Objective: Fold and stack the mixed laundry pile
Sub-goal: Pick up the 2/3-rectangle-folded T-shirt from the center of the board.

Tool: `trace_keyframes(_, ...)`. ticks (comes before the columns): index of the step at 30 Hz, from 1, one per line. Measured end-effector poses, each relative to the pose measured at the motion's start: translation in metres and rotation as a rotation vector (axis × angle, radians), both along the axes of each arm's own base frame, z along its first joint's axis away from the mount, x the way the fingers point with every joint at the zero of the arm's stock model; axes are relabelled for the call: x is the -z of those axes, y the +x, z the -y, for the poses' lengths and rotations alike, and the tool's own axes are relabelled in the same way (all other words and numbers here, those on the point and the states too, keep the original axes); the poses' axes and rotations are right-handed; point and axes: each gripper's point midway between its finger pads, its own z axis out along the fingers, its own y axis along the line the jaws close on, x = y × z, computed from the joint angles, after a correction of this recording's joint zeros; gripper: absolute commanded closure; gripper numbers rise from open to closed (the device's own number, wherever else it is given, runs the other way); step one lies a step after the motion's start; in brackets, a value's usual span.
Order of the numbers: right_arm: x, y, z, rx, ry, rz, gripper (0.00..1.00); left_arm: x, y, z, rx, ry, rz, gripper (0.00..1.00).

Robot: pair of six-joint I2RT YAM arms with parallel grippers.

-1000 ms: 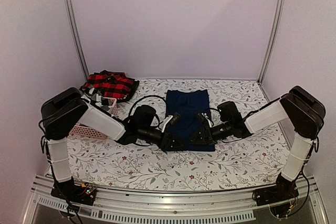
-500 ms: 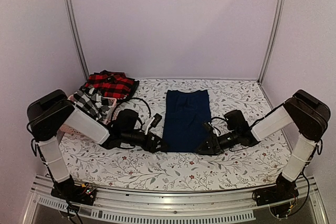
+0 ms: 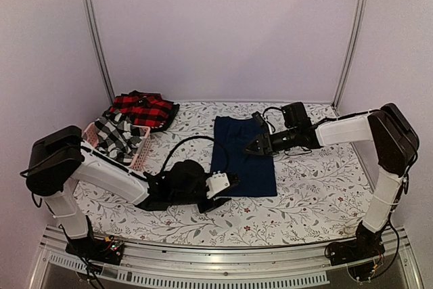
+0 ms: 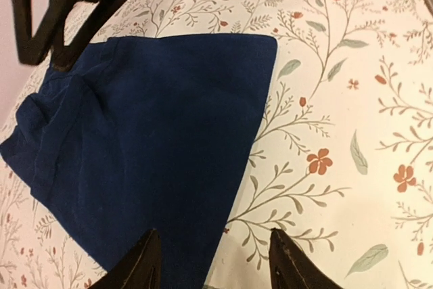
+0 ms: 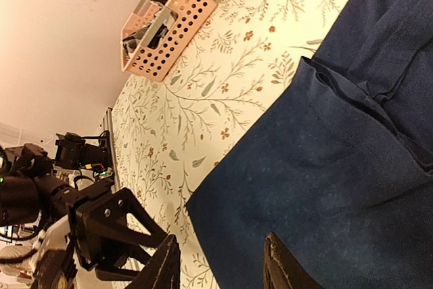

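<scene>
We see the navy blue trousers (image 3: 242,160) lying folded flat at mid-table. The left gripper (image 3: 226,182) sits at their near left corner, jaws apart, holding nothing. The right gripper (image 3: 252,145) hovers over their far right part, fingers likewise spread and empty.

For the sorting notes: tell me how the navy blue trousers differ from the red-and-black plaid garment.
The navy blue cloth trousers lie flat in a neat rectangle, centre; the red-and-black plaid cloth garment sits rumpled, far left. The trousers are plain, the plaid garment checked. Both are soft fabric.
</scene>
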Motion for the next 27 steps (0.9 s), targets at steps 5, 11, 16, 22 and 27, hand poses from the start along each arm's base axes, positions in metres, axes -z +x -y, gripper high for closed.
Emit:
trace_keyframes(5,0.032,0.022,-0.010,-0.012,-0.066,-0.023,0.60,0.025,0.001,0.013,0.060,0.141,0.122,0.57)
trace_keyframes(11,0.061,0.044,-0.020,-0.020,-0.112,-0.033,0.61,0.042,0.005,0.027,0.105,0.239,0.223,0.64)
trace_keyframes(16,0.095,0.053,-0.023,-0.025,-0.156,-0.056,0.61,0.044,0.017,0.031,0.092,0.279,0.305,0.82)
trace_keyframes(22,0.096,0.053,-0.025,-0.046,-0.137,-0.046,0.61,0.047,0.025,0.025,0.079,0.339,0.359,1.00)
trace_keyframes(27,0.098,0.051,-0.025,-0.055,-0.124,-0.028,0.61,0.045,0.018,0.022,0.089,0.359,0.350,1.00)
